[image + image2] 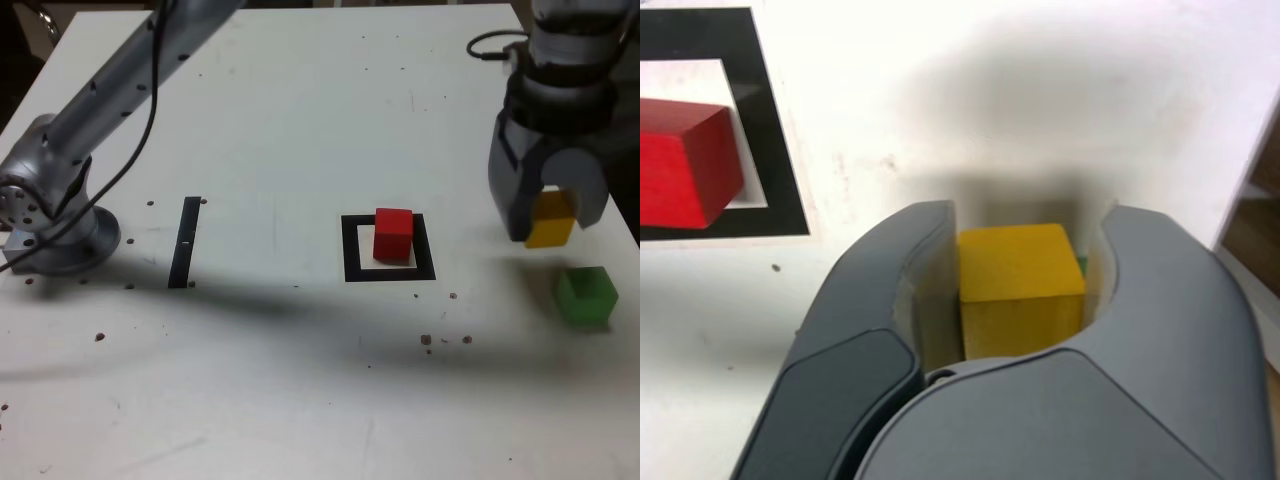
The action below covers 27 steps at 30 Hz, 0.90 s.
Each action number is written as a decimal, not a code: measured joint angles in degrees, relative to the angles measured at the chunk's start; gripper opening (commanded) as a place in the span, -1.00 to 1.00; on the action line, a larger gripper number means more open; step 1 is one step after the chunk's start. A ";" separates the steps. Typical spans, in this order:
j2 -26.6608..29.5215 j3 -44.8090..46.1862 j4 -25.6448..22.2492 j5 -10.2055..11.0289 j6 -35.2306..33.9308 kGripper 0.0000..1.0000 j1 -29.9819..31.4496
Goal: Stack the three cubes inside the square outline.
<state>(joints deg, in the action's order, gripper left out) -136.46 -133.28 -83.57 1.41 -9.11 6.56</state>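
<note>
My gripper [549,222] is at the exterior view's right, shut on the yellow cube [551,222]. In the wrist view the yellow cube [1020,285] sits between both grey fingers [880,300]. The red cube [393,235] stands inside the black square outline [350,250], left of the gripper in the exterior view. The wrist view catches the red cube [680,160] and a corner of the outline [775,150]. The green cube [586,295] rests on the table just in front of the gripper, apart from it. Only a green sliver [1081,265] peeks past the yellow cube.
A thin black strip [185,242] lies at the exterior view's left, beside the arm's base [60,235]. The table's right edge [630,225] runs close to the gripper and green cube. A black cable [490,45] loops out from the arm at the back right. Small dark specks dot the white tabletop.
</note>
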 measured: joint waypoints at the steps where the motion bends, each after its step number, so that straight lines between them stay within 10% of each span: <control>1: 0.85 1.32 -0.01 -0.01 0.32 -0.55 0.00; 27: 22.37 31.69 6.38 -4.68 13.97 -0.54 -1.07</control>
<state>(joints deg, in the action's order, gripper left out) -114.09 -101.59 -77.19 -3.27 4.86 5.49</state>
